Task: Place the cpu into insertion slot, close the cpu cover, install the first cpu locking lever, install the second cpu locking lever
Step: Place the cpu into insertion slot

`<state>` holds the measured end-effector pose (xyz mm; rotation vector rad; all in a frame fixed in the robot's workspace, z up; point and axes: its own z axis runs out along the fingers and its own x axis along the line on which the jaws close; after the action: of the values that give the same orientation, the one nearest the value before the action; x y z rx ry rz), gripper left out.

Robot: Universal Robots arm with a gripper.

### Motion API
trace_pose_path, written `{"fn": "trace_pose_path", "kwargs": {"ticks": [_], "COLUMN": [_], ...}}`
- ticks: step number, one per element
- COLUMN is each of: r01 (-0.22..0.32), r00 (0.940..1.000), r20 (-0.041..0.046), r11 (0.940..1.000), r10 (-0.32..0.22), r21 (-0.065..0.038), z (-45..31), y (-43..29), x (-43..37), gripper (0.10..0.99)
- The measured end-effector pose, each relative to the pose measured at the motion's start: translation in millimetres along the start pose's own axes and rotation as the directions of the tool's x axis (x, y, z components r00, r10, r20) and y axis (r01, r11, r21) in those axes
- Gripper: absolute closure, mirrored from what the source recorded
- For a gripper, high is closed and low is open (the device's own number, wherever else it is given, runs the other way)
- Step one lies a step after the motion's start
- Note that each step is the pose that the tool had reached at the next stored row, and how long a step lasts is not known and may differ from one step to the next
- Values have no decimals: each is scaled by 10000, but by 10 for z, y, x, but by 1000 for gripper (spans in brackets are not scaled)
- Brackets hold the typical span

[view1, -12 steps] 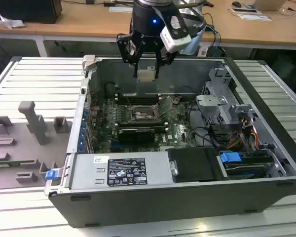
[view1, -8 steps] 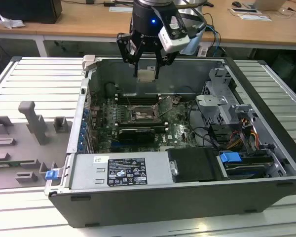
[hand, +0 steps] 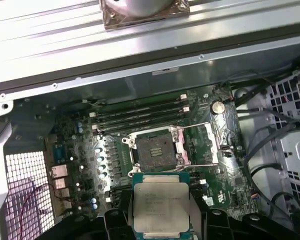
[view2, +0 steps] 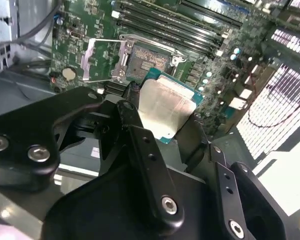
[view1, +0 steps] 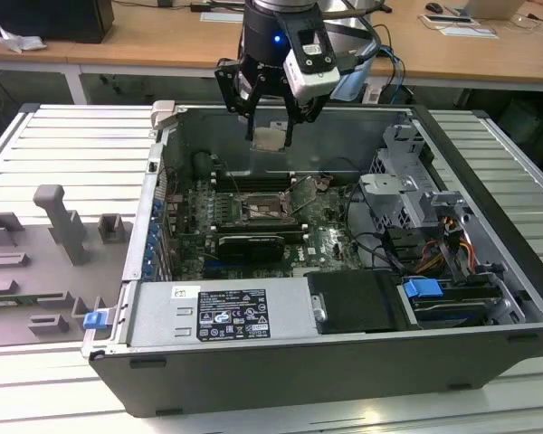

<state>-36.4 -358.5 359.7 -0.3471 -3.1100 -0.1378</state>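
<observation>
One insertion slot [hand: 154, 150] on the board. Above it, one cpu [hand: 161, 207], pinched by one gripper [view1: 271, 137]. Beside the slot, one cpu cover [view2: 88, 60], flipped open; just past that, one coin battery [hand: 218, 106].

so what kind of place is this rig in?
Probably a robotics lab or test bench, not a production line: an open computer case sits on a slotted metal table, wooden desks stand behind, and the gripper holds a cpu over the motherboard.
</observation>
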Motion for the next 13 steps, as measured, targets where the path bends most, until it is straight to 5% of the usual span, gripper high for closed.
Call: {"fn": "trace_pose_path", "kwargs": {"ticks": [3,13], "r01": [-569,-2288], "r00": [9984,9732], "r20": [57,242], "r11": [9984,9734], "r10": [569,2286], "r21": [16,67], "z": [4,18], "y": [0,-1], "x": [-1,-1], "gripper": [549,549]}}
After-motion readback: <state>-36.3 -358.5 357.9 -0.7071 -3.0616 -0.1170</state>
